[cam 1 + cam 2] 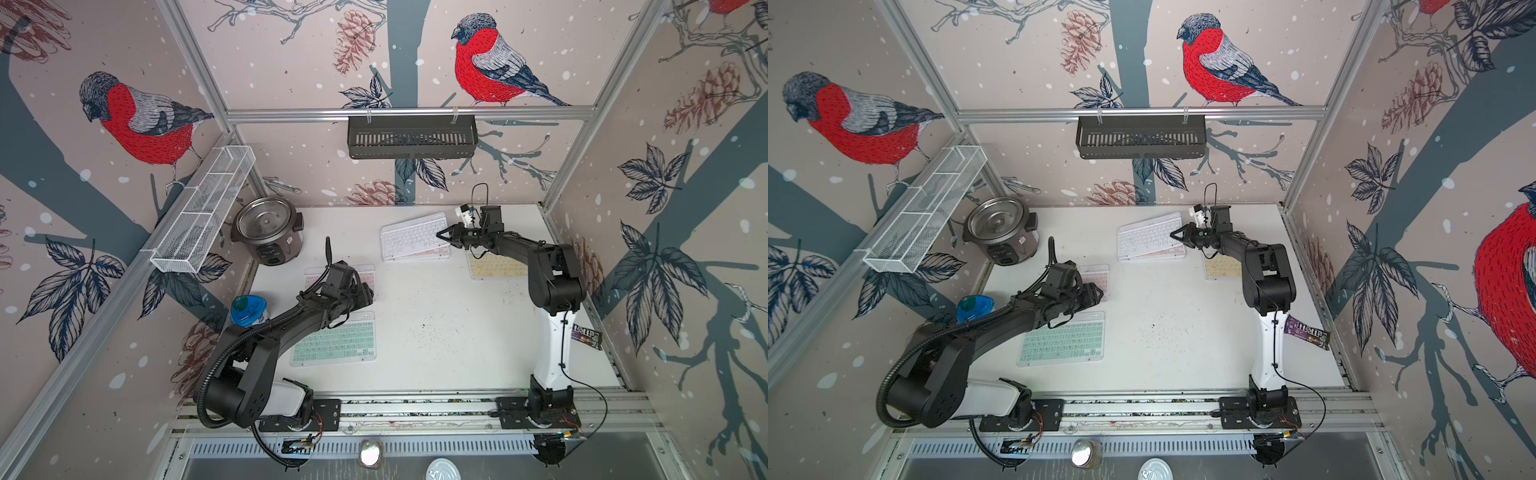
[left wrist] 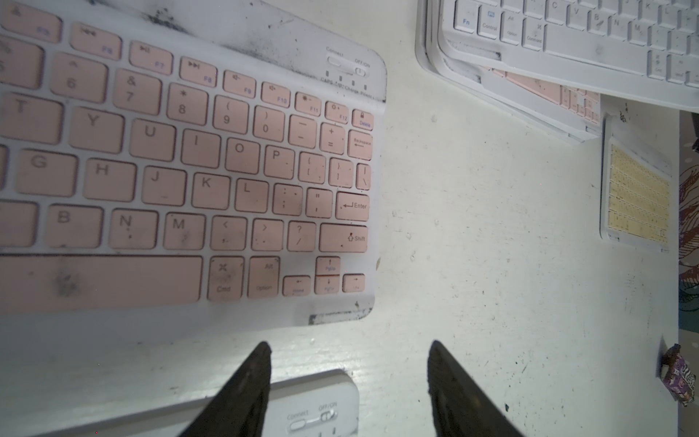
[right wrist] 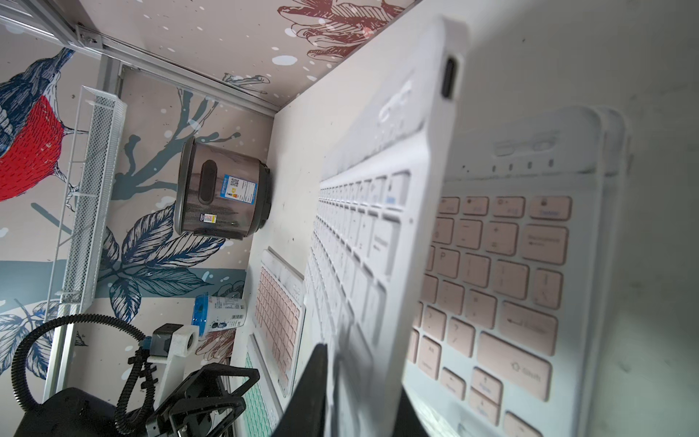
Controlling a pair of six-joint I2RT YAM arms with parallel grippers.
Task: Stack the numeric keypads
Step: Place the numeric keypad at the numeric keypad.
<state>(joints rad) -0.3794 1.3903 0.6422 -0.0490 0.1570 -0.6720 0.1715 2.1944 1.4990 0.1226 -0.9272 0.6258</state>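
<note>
Scuffed white table (image 1: 436,340) w/ keypads (image 1: 332,343), bird-print walls (image 1: 291,54).

The flat white-keyed keypad (image 1: 411,236) is laid askew over the flat pink-keyed keypad (image 3: 499,272), with the flat yellow-keyed keypad (image 1: 494,268) just right of them.

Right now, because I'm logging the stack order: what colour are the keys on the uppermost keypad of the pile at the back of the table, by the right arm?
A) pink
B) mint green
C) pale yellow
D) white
D: the white keypad is uppermost there, sitting askew over a pink keypad whose keys show beneath it.
</note>
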